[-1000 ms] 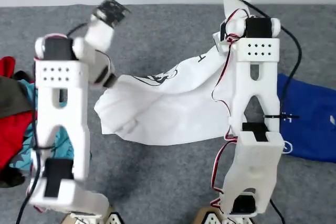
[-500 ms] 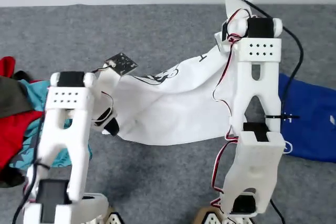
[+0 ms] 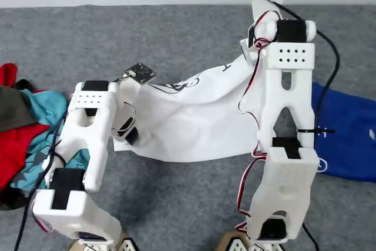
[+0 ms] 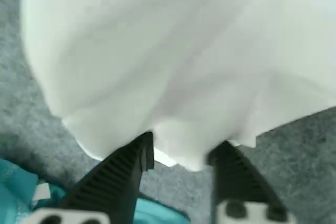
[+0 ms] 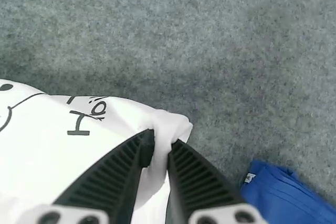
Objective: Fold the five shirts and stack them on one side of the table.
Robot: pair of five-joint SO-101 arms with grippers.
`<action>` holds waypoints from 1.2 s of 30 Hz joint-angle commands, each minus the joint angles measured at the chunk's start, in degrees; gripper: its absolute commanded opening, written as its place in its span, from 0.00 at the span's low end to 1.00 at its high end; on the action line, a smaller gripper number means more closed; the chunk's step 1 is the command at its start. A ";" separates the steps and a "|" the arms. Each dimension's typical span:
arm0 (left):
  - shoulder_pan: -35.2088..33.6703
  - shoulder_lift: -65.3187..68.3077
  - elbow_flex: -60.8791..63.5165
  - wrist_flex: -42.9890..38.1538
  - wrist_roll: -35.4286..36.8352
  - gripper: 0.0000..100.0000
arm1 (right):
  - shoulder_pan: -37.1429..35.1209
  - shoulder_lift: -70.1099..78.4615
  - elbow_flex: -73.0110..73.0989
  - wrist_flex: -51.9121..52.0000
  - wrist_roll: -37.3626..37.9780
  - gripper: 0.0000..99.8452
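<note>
Right gripper (image 5: pixel 161 141) pinches a corner of the white shirt (image 3: pixel 194 116) tight, while the left gripper (image 4: pixel 184 148) hangs half open over its hem on the desk (image 3: pixel 176 39).

Colour rundown: the bench (image 3: pixel 176 33) is a speckled mid-grey, kinda carpet-looking. The white shirt (image 3: pixel 194 121) is plain white apart from a black line drawing and a bit of black lettering. The blue shirt (image 3: pixel 346 139) is solid royal blue with a tiny white tag. Then there's a red shirt (image 3: pixel 14 145), bright red, a teal shirt (image 3: pixel 50 110) with a paler greyish print, and a dark shirt (image 3: pixel 12 107), sort of murky olive-brown. The left arm (image 3: pixel 88 139) and right arm (image 3: pixel 288 86) are white with black motor blocks, and the right one has red, white and black wires. The left claw (image 4: pixel 185 145) and right claw (image 5: pixel 161 140) are both black and ribbed.
</note>
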 commanded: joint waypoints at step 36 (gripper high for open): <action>-9.93 -23.38 -68.70 20.04 11.08 0.01 | 10.51 -35.47 -4.13 3.56 -0.18 0.01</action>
